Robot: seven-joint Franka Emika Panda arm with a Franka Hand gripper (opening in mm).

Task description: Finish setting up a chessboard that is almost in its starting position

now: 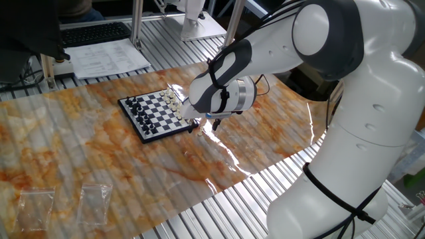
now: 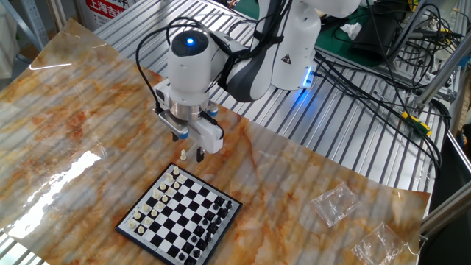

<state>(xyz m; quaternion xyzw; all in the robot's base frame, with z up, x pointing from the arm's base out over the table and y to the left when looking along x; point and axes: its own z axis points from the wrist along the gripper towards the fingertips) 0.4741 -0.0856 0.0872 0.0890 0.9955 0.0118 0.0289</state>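
Gripper at frame centre beside chessboard, fingers apart straddling cream piece, grasp unclear

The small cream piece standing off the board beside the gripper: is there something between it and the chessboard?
Nothing visible. The cream piece stands on the mat just beyond the chessboard, with bare mat between them. The gripper hangs right beside the piece, not in its path.

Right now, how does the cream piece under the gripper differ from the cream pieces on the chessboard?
The lone cream piece stands off the chessboard on the marbled table sheet, beside the gripper; the cream pieces on the board sit in rows on squares. It stands alone; they are grouped. All are small and cream.
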